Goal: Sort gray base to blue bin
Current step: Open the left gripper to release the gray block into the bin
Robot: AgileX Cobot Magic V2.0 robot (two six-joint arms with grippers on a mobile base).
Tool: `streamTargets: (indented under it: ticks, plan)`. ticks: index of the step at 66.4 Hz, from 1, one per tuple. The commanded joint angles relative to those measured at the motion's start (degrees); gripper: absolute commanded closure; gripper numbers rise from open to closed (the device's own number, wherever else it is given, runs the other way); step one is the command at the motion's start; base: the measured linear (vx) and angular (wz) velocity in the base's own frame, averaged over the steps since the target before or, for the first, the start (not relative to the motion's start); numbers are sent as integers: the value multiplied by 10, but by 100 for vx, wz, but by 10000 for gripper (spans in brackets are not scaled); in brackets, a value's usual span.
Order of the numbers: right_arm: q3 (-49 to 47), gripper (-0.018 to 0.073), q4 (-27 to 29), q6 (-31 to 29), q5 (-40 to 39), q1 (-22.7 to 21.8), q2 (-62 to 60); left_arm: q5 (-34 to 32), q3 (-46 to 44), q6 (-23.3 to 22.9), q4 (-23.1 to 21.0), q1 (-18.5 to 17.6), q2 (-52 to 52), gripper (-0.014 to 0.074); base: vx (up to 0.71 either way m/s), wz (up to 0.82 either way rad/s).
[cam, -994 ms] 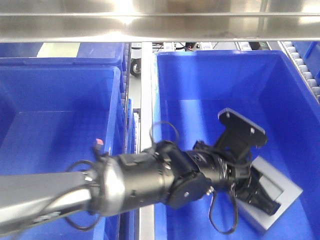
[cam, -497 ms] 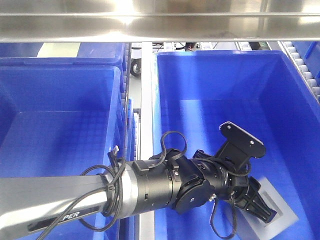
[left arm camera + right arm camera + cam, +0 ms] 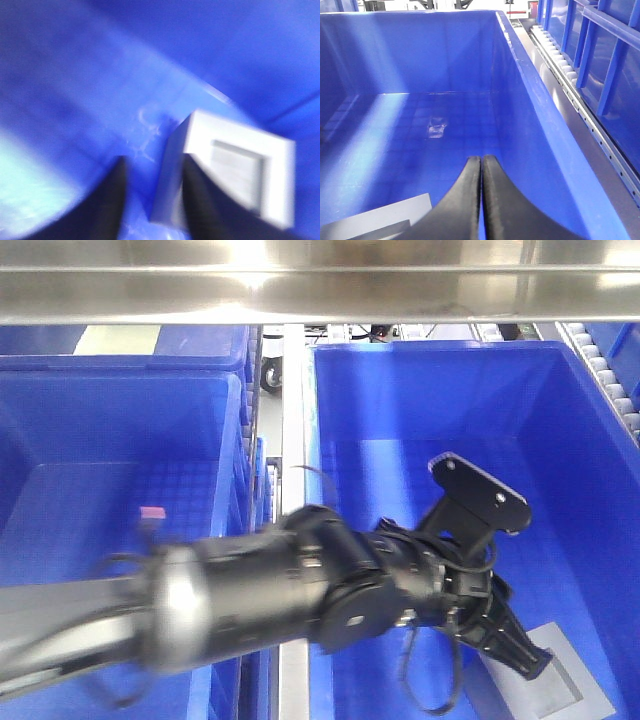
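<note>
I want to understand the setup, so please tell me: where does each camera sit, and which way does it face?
Exterior front-facing: above, looking down on the blue bin, gray base and left tool.
Left wrist: inside the bin, facing the base; two open dark fingers show.
Right wrist: looks along the bin; the shut right tool shows.
All three share the bin and base.

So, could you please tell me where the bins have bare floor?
The left bin floor is bare. In the blue bin, the far floor is free; the near right corner is crowded by the gray base and left end effector.
</note>
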Motion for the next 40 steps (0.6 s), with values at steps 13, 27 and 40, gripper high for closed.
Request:
streamTargets:
  ticks: [13, 27, 40]
  plan:
    - [4, 564, -3, -7, -24, -2, 10, -54, 113, -3, 18, -5, -183, 604, 0, 0]
    - [4, 564, -3, -7, -24, -2, 10, -54, 223, -3, 18, -5, -333, 603, 0, 0]
    - [4, 564, -3, -7, -24, -2, 10, -53, 323, -4, 18, -5, -488, 603, 0, 0]
